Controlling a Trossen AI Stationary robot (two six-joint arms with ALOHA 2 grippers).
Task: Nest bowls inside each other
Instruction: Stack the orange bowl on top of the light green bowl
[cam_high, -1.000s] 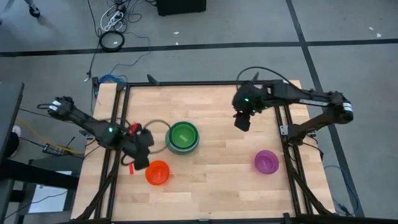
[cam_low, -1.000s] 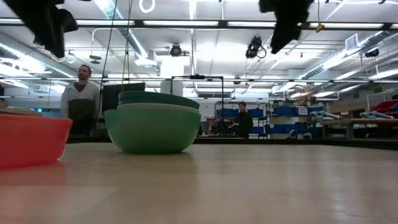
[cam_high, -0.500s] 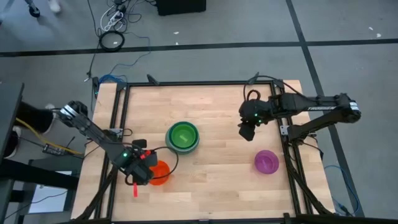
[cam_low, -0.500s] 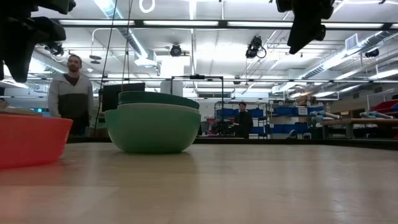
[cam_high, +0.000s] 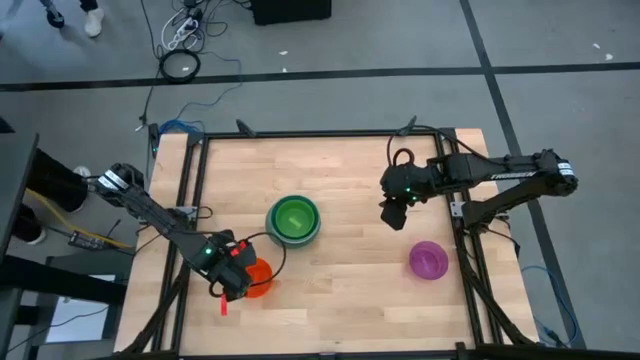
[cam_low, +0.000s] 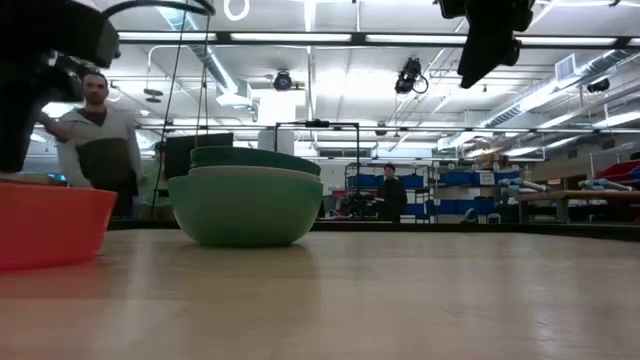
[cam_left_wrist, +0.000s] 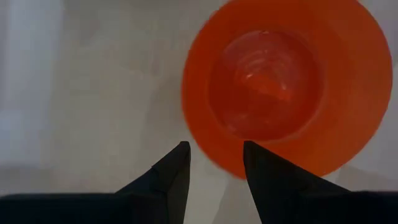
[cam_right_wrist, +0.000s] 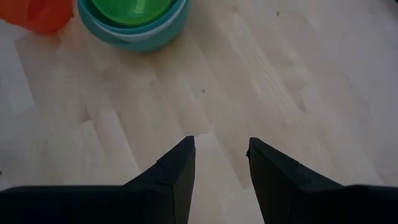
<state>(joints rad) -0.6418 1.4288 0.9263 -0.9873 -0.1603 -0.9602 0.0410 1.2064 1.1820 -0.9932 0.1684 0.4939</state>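
Note:
An orange bowl (cam_high: 258, 278) stands upright on its base near the table's front left. My left gripper (cam_high: 236, 280) hangs open just above its left rim, pointing down; in the left wrist view the gripper (cam_left_wrist: 216, 163) has one finger on either side of the bowl's (cam_left_wrist: 286, 81) rim, apart from it. A stack of nested bowls (cam_high: 293, 220), lime green innermost and sage green (cam_low: 245, 208) outermost, stands at the table's middle. A purple bowl (cam_high: 428, 259) stands at the right. My right gripper (cam_high: 392, 214) hangs open, high above bare wood between the stack and the purple bowl.
A black frame (cam_high: 320, 133) runs round the wooden table top. Bare wood lies between the stack and the purple bowl and along the front edge. A person (cam_low: 95, 140) stands in the room beyond the table's far side.
My left gripper has gone toward the table's near edge and down, from beside the stack to just above the orange bowl's left rim. My right gripper has drifted a little toward the near edge. No bowl has moved.

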